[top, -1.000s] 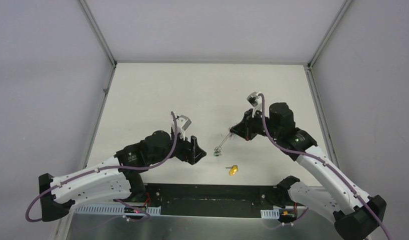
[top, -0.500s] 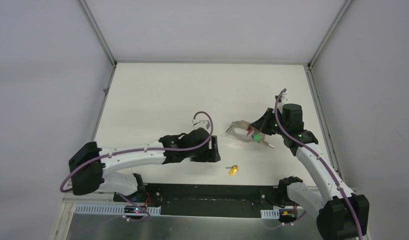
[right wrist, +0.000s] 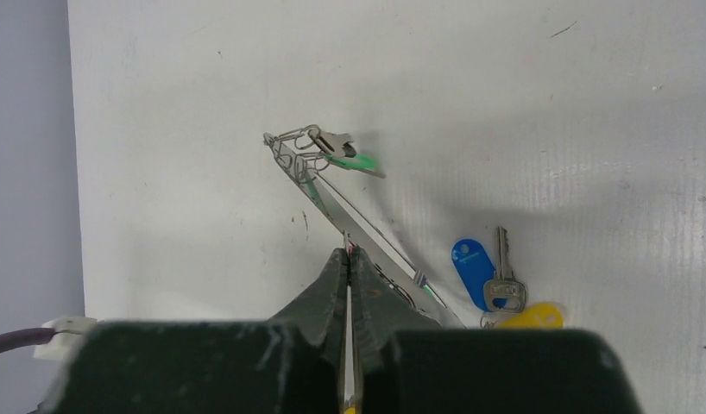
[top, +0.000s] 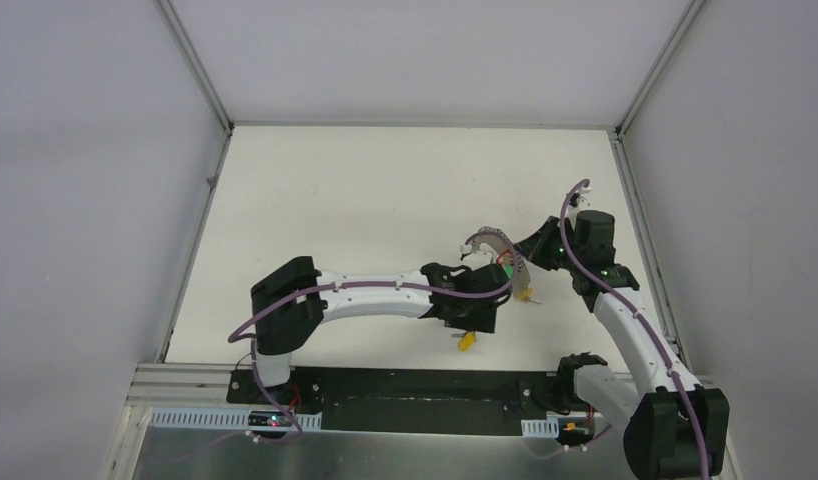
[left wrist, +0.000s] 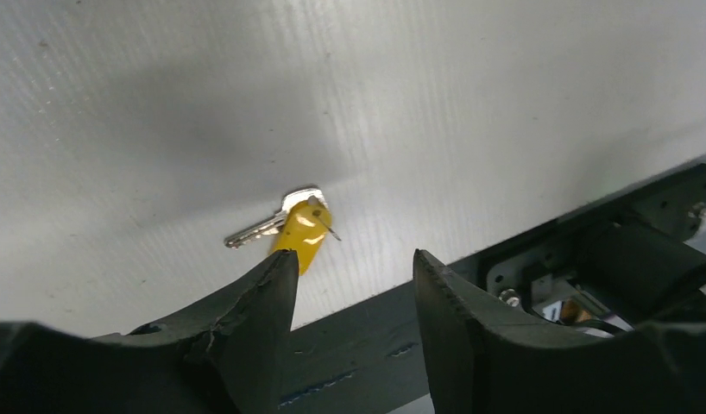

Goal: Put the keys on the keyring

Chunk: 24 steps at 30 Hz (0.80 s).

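— Table (top: 315, 200), arms?
— White table. Left gripper (left wrist: 354, 267) is parted and empty; right gripper (right wrist: 348, 254) is pinched tight on the keyring (right wrist: 328, 200).
— Keys?
— Yellow key (left wrist: 299, 231) lies flat under the left gripper; green-tagged key (right wrist: 354, 161) sits at the keyring's far end.

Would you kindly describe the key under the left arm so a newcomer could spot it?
Start at the table's near edge, in the middle, under the left tool. A silver key with a yellow tag lies there loose, whereas the green-tagged key hangs on the keyring pinched by the right tool.
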Tool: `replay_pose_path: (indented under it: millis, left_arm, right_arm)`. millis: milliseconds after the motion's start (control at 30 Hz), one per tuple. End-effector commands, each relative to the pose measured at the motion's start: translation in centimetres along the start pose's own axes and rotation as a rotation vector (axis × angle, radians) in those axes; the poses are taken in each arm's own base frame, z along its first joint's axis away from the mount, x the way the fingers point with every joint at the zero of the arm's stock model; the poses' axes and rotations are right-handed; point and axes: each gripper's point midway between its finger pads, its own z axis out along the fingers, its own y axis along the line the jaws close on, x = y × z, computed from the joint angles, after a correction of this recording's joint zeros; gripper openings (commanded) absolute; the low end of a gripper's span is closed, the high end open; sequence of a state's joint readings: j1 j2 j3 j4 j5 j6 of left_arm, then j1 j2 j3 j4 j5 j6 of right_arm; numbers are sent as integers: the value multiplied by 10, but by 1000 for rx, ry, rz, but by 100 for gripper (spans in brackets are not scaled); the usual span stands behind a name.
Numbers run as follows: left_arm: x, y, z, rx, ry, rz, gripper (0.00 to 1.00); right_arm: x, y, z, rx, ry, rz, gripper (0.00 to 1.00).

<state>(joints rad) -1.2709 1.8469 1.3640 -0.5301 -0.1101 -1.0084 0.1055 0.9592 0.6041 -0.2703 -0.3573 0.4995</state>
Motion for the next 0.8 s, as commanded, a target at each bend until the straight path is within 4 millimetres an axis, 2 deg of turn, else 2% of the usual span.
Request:
replay_pose_path:
  millis: [0, 233, 433, 767]
  left_arm:
    - [-2, 8, -3, -90, -8, 9, 51]
    - [4, -2, 9, -110, 39, 55, 48]
    - [11, 2, 20, -138, 69, 59, 41]
    - [19, 4, 32, -193, 134, 97, 37]
  right_arm:
    - [1, -5, 0, 8, -5, 27, 0]
    - [2, -6, 1, 8, 0, 27, 0]
    - [3, -7, 1, 10, -1, 37, 0]
    - [4, -7, 4, 1, 9, 48, 0]
